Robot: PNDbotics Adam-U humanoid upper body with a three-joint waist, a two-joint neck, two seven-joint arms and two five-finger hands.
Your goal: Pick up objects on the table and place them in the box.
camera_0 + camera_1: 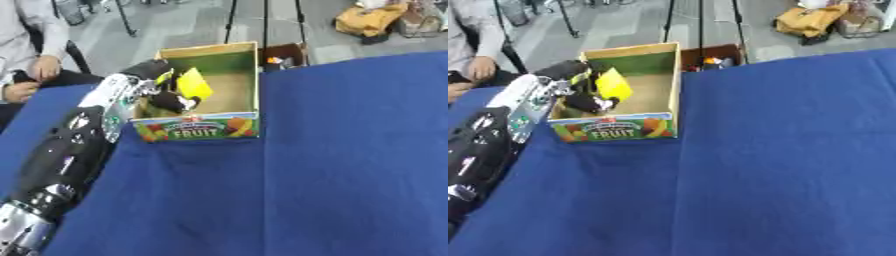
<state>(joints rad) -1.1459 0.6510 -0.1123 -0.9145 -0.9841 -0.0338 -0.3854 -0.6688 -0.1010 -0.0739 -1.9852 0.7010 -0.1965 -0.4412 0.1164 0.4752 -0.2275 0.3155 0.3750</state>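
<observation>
An open cardboard box (257, 80) with a "FRUIT" label on its front wall (199, 128) stands on the blue table (332, 165) at the upper left. My left arm comes up along the left side, and my left hand (169, 99) is inside the box over its left wall. Its dark fingers are curled round a yellow flat object (195, 83) that stands tilted above the box's brown floor. The lower part of the object is hidden behind the fingers. No other loose object shows on the cloth. My right hand shows in neither view.
A small brown box (283, 56) with something orange in it sits just behind the fruit box, past the table's far edge. A seated person (31, 45) is at the far left. A yellow bag (371, 19) lies on the floor beyond.
</observation>
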